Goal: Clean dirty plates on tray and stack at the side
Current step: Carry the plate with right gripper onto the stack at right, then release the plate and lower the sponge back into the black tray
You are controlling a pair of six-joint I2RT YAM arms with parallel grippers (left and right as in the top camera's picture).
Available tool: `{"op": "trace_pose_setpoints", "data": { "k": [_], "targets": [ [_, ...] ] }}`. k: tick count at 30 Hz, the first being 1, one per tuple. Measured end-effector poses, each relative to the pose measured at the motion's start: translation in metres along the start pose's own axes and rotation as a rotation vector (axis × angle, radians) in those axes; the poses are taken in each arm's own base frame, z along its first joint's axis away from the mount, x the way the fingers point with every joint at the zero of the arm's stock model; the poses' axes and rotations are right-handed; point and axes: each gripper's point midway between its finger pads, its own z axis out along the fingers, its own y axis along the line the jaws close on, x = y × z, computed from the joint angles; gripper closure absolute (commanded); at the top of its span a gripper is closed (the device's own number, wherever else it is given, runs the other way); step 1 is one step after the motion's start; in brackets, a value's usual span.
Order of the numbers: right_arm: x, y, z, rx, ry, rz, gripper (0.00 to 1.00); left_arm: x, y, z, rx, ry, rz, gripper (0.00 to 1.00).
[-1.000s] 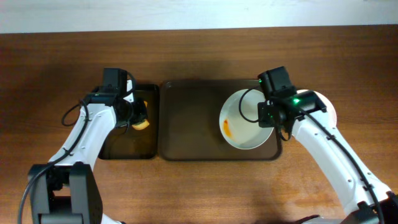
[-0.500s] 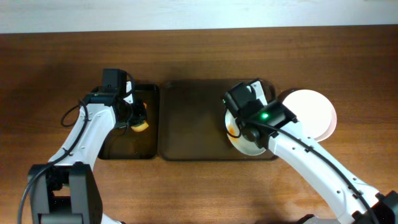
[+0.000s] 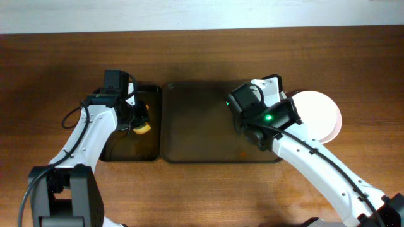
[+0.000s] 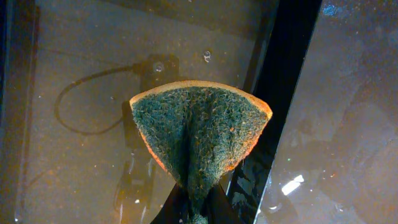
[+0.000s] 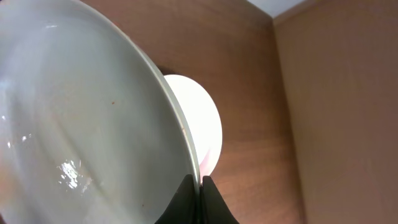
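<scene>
My right gripper (image 5: 200, 182) is shut on the rim of a white plate (image 5: 81, 124) and holds it tipped steeply on edge over the right part of the dark brown tray (image 3: 196, 126). The face of the plate that shows is glossy and shows a few small specks of sauce. A plain white plate (image 3: 319, 116) lies on the table right of the tray and also shows in the right wrist view (image 5: 202, 121). My left gripper (image 4: 196, 208) is shut on a folded sponge (image 4: 199, 134), green scouring side out with an orange edge, above the black tray (image 3: 129, 148).
The black tray (image 4: 74, 93) is wet and sits against the left side of the brown tray. A small orange smear (image 3: 243, 153) lies on the brown tray near its front right. Wooden table surrounds both trays.
My right gripper has lifted the plate off the tray and tipped it from flat to on edge. The left arm with the sponge has not moved.
</scene>
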Motion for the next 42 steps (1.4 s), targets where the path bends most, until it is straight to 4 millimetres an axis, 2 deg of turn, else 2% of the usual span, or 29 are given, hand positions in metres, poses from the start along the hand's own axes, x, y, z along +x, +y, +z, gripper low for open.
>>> {"op": "trace_pose_setpoints", "data": {
  "k": [3, 6, 9, 11, 13, 16, 18, 19, 20, 21, 22, 26, 32, 35, 37, 38, 39, 41, 42],
  "targets": [
    [0.010, -0.014, 0.017, 0.009, 0.073, 0.161, 0.96, 0.001, 0.000, 0.000, -0.001, 0.005, -0.001, 1.00],
    [0.025, -0.021, 0.043, -0.065, 0.205, 0.356, 0.96, 0.001, 0.000, 0.000, -0.002, 0.005, 0.010, 1.00],
    [0.042, -0.034, 0.071, -0.134, 0.336, 0.528, 0.96, -0.001, 0.000, 0.000, -0.001, -0.003, 0.099, 1.00],
    [0.061, -0.056, 0.095, -0.174, 0.445, 0.687, 0.96, -0.002, 0.007, 0.000, -0.040, -0.011, 0.155, 1.00],
    [0.077, -0.074, 0.110, -0.193, 0.511, 0.803, 0.96, -0.004, 0.012, 0.000, -0.072, -0.016, 0.177, 1.00],
    [0.092, -0.096, 0.126, -0.224, 0.552, 0.903, 0.96, -0.008, 0.015, -0.001, -0.093, -0.033, 0.211, 1.00],
    [0.103, -0.099, 0.134, -0.261, 0.589, 0.915, 0.94, -0.011, 0.015, -0.001, -0.099, -0.041, 0.229, 1.00],
    [0.107, -0.096, 0.140, -0.275, 0.614, 0.910, 0.85, -0.011, 0.016, -0.001, -0.100, -0.041, 0.235, 1.00],
    [0.110, -0.091, 0.146, -0.287, 0.636, 0.901, 0.57, -0.011, 0.016, -0.001, -0.101, -0.041, 0.240, 1.00],
    [0.111, -0.084, 0.150, -0.309, 0.650, 0.893, 0.40, -0.011, 0.016, -0.001, -0.103, -0.042, 0.241, 1.00],
    [0.109, -0.078, 0.154, -0.336, 0.652, 0.886, 0.34, -0.011, 0.016, -0.001, -0.104, -0.041, 0.243, 1.00],
    [0.099, -0.055, 0.151, -0.507, 0.647, 0.826, 0.33, -0.011, 0.017, -0.001, -0.107, -0.042, 0.247, 1.00],
    [0.088, -0.028, 0.125, -0.760, 0.631, 0.716, 0.32, -0.020, 0.014, -0.001, -0.103, -0.075, 0.298, 1.00],
    [0.084, -0.015, 0.114, -0.824, 0.619, 0.637, 0.32, -0.019, 0.016, 0.010, -0.106, -0.057, 0.332, 0.97],
    [0.078, -0.003, 0.105, -0.863, 0.599, 0.569, 0.32, -0.016, 0.018, 0.026, -0.109, -0.025, 0.344, 0.87],
    [0.074, 0.006, 0.099, -0.885, 0.587, 0.529, 0.32, -0.013, 0.020, 0.034, -0.112, -0.003, 0.351, 0.76],
    [0.071, 0.011, 0.095, -0.897, 0.578, 0.505, 0.32, -0.011, 0.021, 0.039, -0.113, 0.010, 0.354, 0.72],
    [0.064, 0.025, 0.086, -0.923, 0.555, 0.451, 0.32, -0.012, 0.021, 0.040, -0.113, 0.006, 0.357, 0.41],
    [0.061, 0.030, 0.083, -0.933, 0.545, 0.427, 0.33, -0.012, 0.021, 0.040, -0.113, 0.007, 0.354, 0.37]
  ]
}}
